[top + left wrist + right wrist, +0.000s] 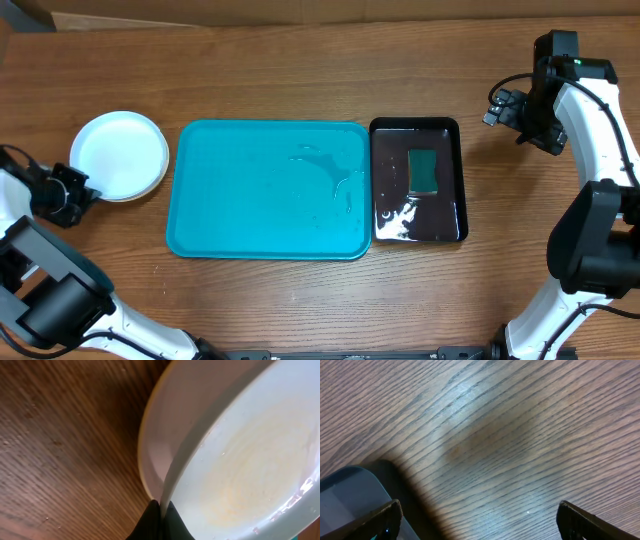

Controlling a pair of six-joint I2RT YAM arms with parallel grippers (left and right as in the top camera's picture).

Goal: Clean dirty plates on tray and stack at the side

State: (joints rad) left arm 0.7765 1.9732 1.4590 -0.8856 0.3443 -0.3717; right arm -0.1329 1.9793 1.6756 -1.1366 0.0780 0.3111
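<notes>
The plates [120, 152] sit stacked on the table left of the turquoise tray [200, 200]; only the white top plate shows from overhead. The tray holds no plates, only water streaks. My left gripper [86, 190] is shut on the rim of the top plate at its lower left edge. In the left wrist view the fingers [162, 512] pinch that rim, the plate's wet inside [250, 470] is to the right, and a lower plate's rim [160, 430] shows under it. My right gripper [497, 108] is open and empty over bare table at the far right.
A smaller glossy black tray [392, 150] with a green sponge [424, 170] and some water lies right of the turquoise tray. Its corner [350, 492] shows in the right wrist view beside my open right fingers [477, 520]. Wooden table all around.
</notes>
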